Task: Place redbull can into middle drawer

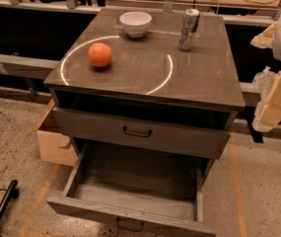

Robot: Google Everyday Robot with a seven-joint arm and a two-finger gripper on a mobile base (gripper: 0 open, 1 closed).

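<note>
The redbull can [189, 29] stands upright at the back right of the cabinet top, slim and silver with dark markings. The middle drawer [95, 210] is the lower of the two drawers and is pulled out wide; its inside shows nothing in it. Its small black handle [130, 225] is at the bottom edge of the view. The drawer above it [137, 131] is pushed in. My gripper [274, 100] shows as pale yellow parts at the right edge, to the right of the cabinet and well apart from the can.
An orange [100, 54] lies on the left of the cabinet top [204, 78], and a white bowl [135, 23] stands at the back middle. A cardboard box [53, 141] sits on the floor left of the cabinet. A black object [2, 206] lies at the lower left.
</note>
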